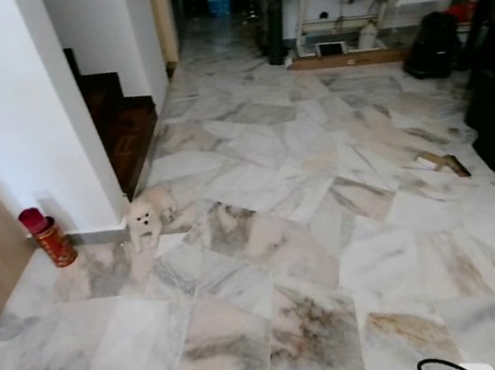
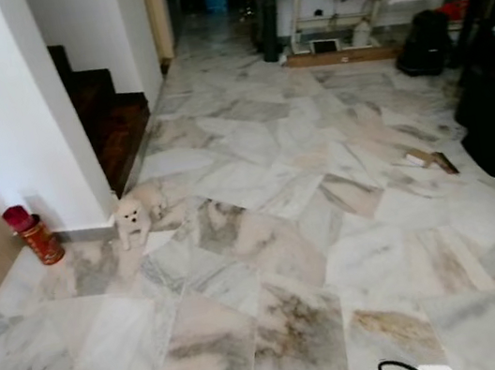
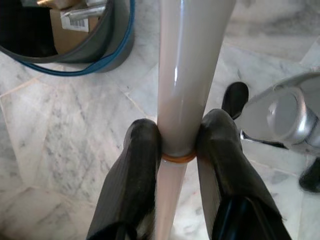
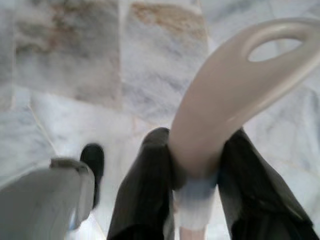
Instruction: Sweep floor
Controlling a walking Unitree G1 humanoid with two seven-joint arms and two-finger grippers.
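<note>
While the pale broom handle (image 3: 186,80) stood over the marble floor (image 1: 275,237), the left gripper (image 3: 179,145) pinched its shaft with both fingers pressed against it, and the right gripper (image 4: 196,165) clamped what looked like the looped top end (image 4: 235,85) of a second tool. Nearby sat a dark bin (image 3: 95,40); farther off, a small white dog (image 1: 146,219) beside a red can (image 1: 50,239).

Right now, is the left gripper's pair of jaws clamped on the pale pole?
Yes, in the left wrist view the left gripper has both jaws pressed against the pale pole from either side.
</note>
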